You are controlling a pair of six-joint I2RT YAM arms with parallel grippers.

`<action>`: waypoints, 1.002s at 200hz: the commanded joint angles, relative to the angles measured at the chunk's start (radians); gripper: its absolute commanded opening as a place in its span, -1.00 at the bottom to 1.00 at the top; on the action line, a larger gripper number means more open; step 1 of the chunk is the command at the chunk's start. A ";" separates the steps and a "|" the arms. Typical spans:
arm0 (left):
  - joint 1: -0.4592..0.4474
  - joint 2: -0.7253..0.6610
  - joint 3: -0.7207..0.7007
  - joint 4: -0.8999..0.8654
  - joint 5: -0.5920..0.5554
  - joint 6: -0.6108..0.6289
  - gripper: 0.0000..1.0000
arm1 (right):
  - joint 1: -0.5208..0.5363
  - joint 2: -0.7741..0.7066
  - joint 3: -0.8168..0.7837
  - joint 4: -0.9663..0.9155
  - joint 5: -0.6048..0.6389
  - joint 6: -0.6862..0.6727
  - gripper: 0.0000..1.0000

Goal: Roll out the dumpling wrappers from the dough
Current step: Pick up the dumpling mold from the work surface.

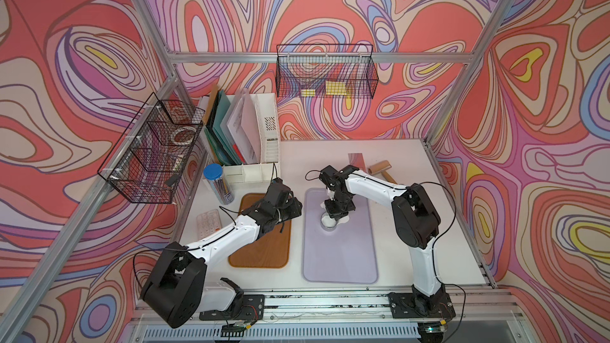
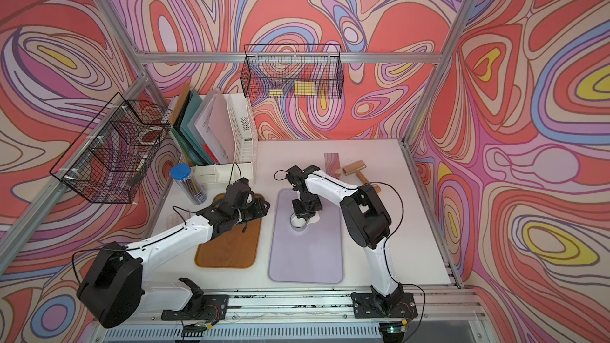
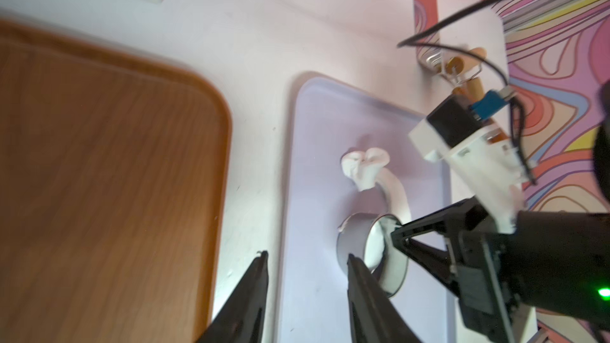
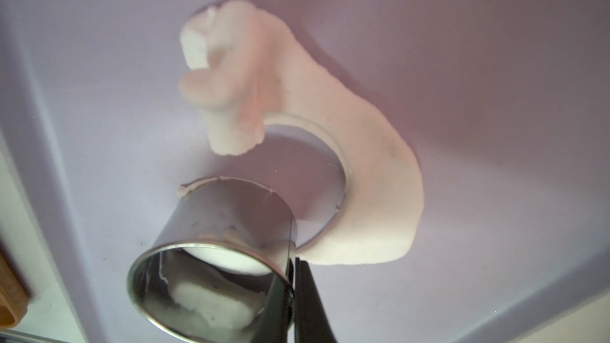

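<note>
cutting step I think: right gripper (image 3: 396, 235) pinches the steel cup (image 4: 211, 249) by its rim beside the dough (image 4: 373, 193), left gripper (image 3: 307, 255) jaws apart, empty; next, lift it straight up

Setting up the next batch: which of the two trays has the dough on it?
The lavender tray: the dough lies on it by the steel cup; the wooden tray shows none.
</note>
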 commanded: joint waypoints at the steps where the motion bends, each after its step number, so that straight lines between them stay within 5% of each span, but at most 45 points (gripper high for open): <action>1: -0.017 -0.039 -0.032 -0.043 0.011 0.044 -0.07 | 0.040 -0.031 -0.031 -0.017 -0.055 -0.030 -0.91; 115: -0.087 0.112 -0.016 -0.027 0.049 0.037 -0.06 | 0.044 -0.163 -0.070 -0.028 -0.142 -0.099 -0.91; 151: -0.096 0.062 -0.031 0.000 0.064 0.033 -0.06 | 0.044 -0.172 -0.124 0.043 -0.142 -0.094 -0.91; 177: -0.096 0.007 -0.053 -0.020 0.039 0.030 -0.04 | 0.074 -0.132 -0.106 0.047 -0.011 -0.093 -0.93; 200: -0.096 -0.024 -0.063 -0.037 0.032 0.029 0.03 | 0.087 -0.166 -0.154 0.150 -0.083 -0.108 -0.94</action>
